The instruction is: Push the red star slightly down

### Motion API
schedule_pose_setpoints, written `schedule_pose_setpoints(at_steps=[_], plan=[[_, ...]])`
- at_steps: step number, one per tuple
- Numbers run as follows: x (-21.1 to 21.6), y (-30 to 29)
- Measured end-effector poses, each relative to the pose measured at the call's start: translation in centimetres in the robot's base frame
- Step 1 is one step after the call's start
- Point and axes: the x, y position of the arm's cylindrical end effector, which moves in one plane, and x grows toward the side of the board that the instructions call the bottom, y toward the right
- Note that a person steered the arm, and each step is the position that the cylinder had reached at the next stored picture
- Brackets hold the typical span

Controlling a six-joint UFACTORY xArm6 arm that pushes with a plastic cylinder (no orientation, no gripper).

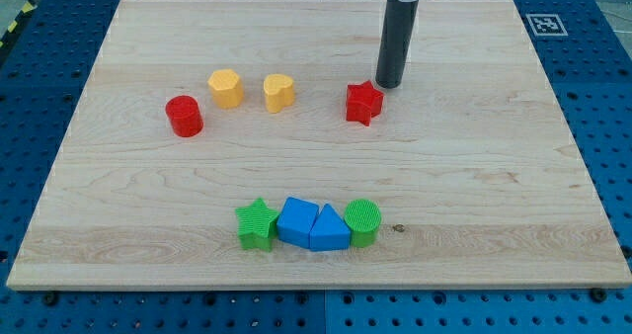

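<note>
The red star (363,102) lies on the wooden board (474,176), right of the middle in the upper half. My tip (389,83) stands just above and to the right of the star, very close to its upper right point; I cannot tell whether they touch. The dark rod rises from there to the view's top.
A red cylinder (184,115), a yellow hexagon block (225,87) and a yellow heart-like block (279,93) lie in a row left of the star. Near the bottom sit a green star (257,223), a blue cube (296,220), a blue triangle (330,231) and a green cylinder (362,221).
</note>
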Motion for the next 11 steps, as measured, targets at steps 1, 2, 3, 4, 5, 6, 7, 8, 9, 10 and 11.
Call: schedule_pose_setpoints(at_steps=[1, 2, 3, 4, 5, 6, 7, 8, 9, 10, 11], plan=[[1.4, 0.7], [1.4, 0.5], [1.4, -0.1], [1.6, -1.1], [2.0, -2.3], [2.6, -3.7], [2.8, -4.7], [3.0, -5.0], [2.8, -3.3], [3.8, -1.6], [6.7, -0.5]])
